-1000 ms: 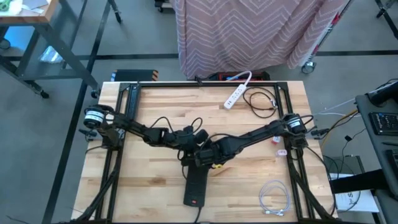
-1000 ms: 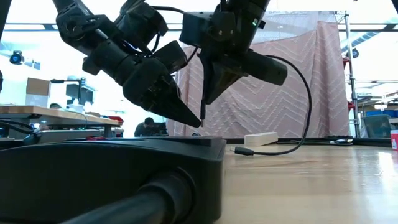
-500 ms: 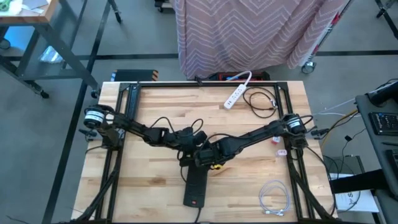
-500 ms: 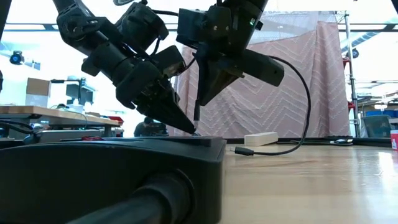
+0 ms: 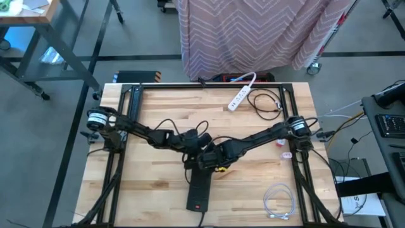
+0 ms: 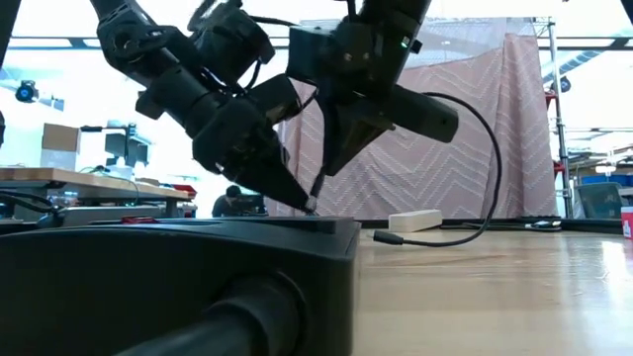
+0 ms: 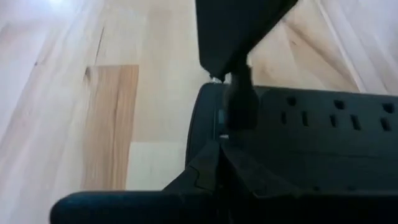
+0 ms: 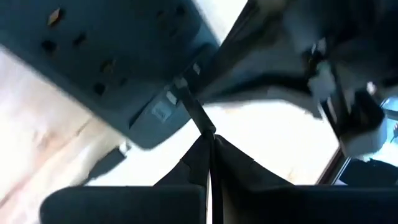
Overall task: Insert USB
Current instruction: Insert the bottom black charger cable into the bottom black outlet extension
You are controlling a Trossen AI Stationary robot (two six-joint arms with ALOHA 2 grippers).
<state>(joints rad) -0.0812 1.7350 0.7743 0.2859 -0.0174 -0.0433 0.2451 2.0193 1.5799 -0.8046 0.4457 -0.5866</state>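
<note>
Since the earlier frames we have brought the plug (image 6: 313, 194) lower and tilted it, so its tip now meets the top of the black power strip (image 5: 198, 190) at that strip's far end, where the USB ports sit beside the row of sockets.

Our right gripper (image 6: 331, 163) is clenched on the thin cable just above the plug, holding it steeply nose-down so the connector can go straight into a port. Our left gripper (image 6: 297, 198) has its fingers pressed together, its tip resting at the same far end of the strip just beside the plug; we judge it is there to pin the strip against the push of insertion, or to steady the plug.

From the right wrist, the plug's tip lies at the small port on the strip's end, but we cannot tell whether it has entered.

Both arms meet near the middle of the table (image 5: 145, 183), toward its near edge. A white power strip (image 5: 241, 94) lies by the far edge, well apart.
</note>
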